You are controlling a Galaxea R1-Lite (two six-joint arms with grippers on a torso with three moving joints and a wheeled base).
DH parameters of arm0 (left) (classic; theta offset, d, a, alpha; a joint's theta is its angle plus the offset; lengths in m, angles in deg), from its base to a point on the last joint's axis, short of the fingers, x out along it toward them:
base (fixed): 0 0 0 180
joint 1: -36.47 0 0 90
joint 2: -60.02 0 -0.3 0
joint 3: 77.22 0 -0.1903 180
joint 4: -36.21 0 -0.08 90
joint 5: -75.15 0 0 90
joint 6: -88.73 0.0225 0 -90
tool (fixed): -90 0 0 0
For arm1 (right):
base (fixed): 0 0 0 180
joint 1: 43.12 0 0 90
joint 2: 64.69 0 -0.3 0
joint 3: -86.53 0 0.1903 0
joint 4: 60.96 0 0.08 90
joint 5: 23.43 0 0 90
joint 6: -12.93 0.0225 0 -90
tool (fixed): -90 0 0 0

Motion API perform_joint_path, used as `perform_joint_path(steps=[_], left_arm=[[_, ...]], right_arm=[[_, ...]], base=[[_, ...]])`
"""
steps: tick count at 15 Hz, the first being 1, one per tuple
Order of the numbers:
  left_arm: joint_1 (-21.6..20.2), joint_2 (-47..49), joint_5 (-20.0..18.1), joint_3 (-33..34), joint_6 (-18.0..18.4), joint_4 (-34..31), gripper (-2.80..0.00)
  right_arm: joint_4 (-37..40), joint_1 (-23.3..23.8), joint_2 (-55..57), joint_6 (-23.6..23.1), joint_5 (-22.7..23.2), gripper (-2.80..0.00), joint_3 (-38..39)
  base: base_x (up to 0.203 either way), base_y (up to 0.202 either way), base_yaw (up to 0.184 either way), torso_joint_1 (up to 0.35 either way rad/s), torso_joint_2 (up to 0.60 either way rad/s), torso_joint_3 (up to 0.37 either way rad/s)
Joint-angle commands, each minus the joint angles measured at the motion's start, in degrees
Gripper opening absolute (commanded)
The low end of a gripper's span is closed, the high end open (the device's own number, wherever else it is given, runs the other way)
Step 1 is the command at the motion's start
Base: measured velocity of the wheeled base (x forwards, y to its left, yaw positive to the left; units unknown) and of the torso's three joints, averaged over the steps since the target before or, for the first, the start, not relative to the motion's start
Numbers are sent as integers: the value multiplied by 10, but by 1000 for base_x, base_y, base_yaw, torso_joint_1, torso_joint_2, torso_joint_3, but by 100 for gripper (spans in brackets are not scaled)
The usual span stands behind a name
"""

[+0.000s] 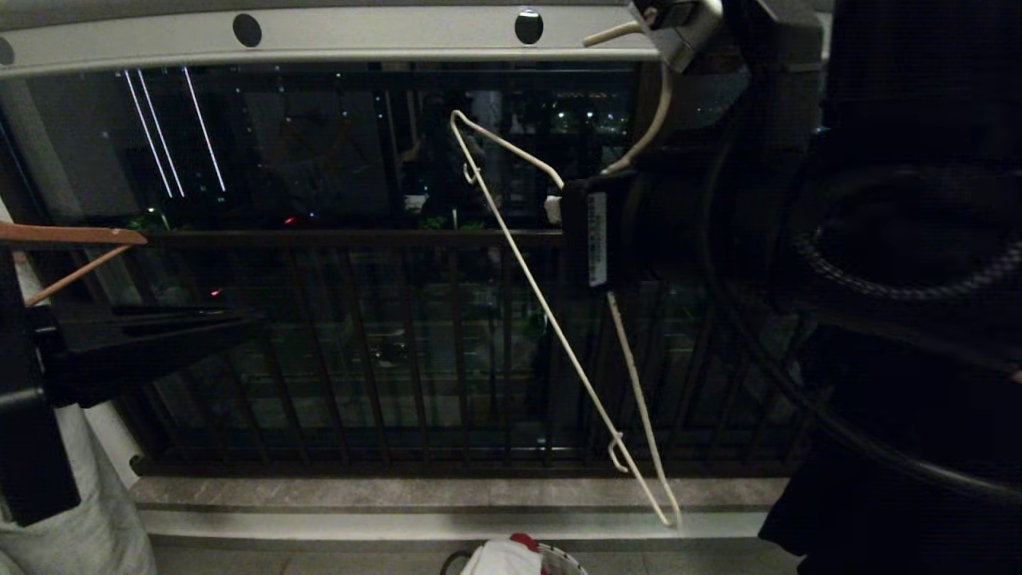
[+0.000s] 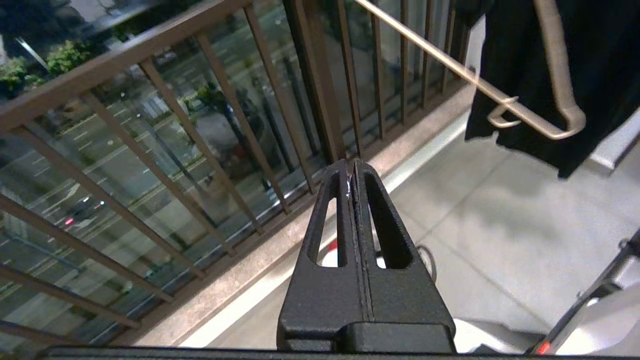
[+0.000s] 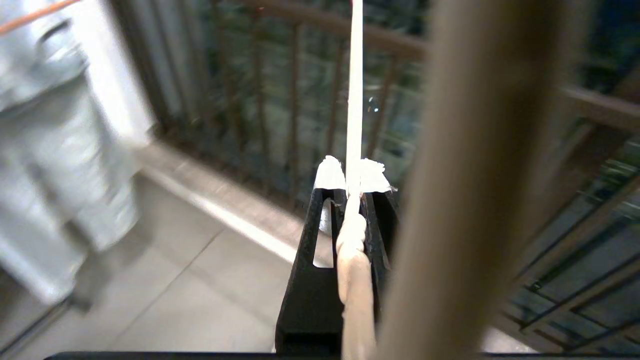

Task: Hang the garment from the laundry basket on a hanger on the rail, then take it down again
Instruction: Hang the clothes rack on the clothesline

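Note:
My right gripper (image 1: 556,208) is raised below the rail (image 1: 383,36) and is shut on the twisted neck of the thin white wire hanger (image 1: 551,319). The hanger hangs steeply tilted, off the rail, its lower end near the ledge. In the right wrist view the fingers (image 3: 352,180) pinch the hanger's neck (image 3: 355,75). My left gripper (image 1: 254,321) is out at the left, shut and empty (image 2: 351,167). The laundry basket (image 1: 571,565) sits at the bottom edge with the white garment (image 1: 495,561) bunched inside. The hanger's lower corner (image 2: 525,117) shows in the left wrist view.
The dark balcony railing (image 1: 359,238) and stone ledge (image 1: 399,491) run across ahead. A brown wooden hanger (image 1: 72,235) carrying grey clothing (image 1: 88,519) hangs at the far left. A dark garment (image 1: 918,335) fills the right. A bit of red cloth (image 1: 523,543) lies in the basket.

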Motion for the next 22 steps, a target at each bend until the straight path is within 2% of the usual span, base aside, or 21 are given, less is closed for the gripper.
perform_joint_path(steps=[1,4,7,9,14,22], left_arm=[[0,-5,0,-3,-1,0,-280],[-1,-19,0,-3,-1,7,-280],[-2,-27,1,3,-3,45,-280],[-2,-34,2,2,-8,45,-280],[-2,-41,2,2,-9,46,-280],[-2,-57,2,0,-8,49,-280]], right_arm=[[-1,-1,59,1,-21,-280,-44],[0,5,91,-1,-49,-280,-96],[3,19,122,-2,-77,-280,-138],[6,23,136,-14,-79,-280,-156],[4,56,178,-79,-79,-280,-234],[7,62,190,-119,-79,-280,-253]], base=[[0,0,0,0,0,0],[0,0,0,0,0,0],[0,0,0,0,0,0],[0,0,0,0,0,0],[0,0,0,0,0,0],[0,0,0,0,0,0]])
